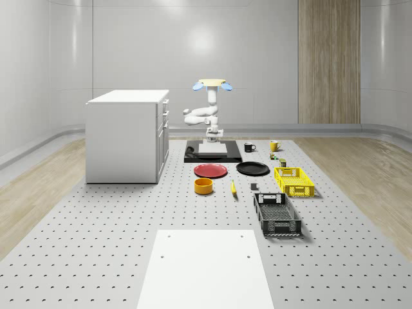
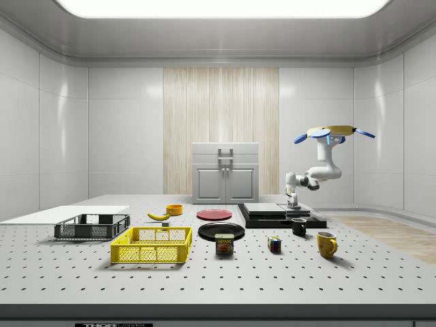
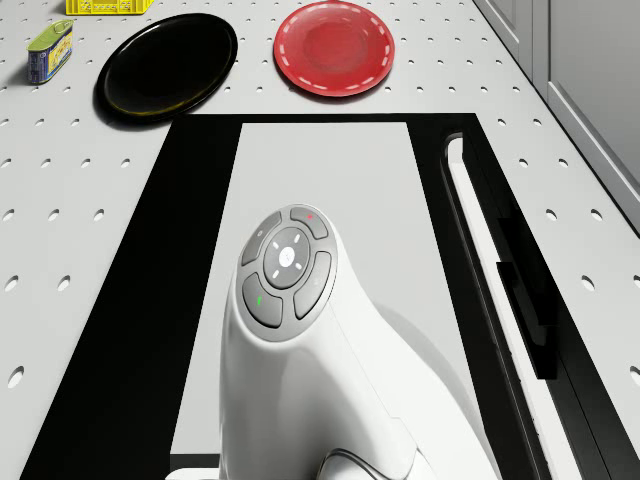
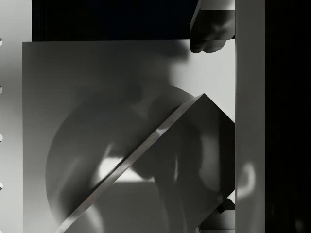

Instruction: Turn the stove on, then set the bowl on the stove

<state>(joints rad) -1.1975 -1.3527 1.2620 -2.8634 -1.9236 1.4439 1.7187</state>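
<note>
We see a matt grey bench [image 1: 96, 244] with a regular pattern of small holes, like drilled metal. The stove [image 3: 200, 200] has a glossy black frame around a smooth pale-grey plate. The arm [image 3: 310, 360] looks like glossy white moulded plastic with grey buttons. The black plate [image 3: 165, 65] and red plate [image 3: 333, 47] are shiny and smooth. The bowl [image 1: 203, 186] seems smooth orange plastic. The yellow crate [image 1: 294, 181] and black crate [image 1: 277, 214] are plastic lattice. The cabinet [image 1: 125, 138] is satin white; a wall panel [image 1: 328, 61] looks like wood.
</note>
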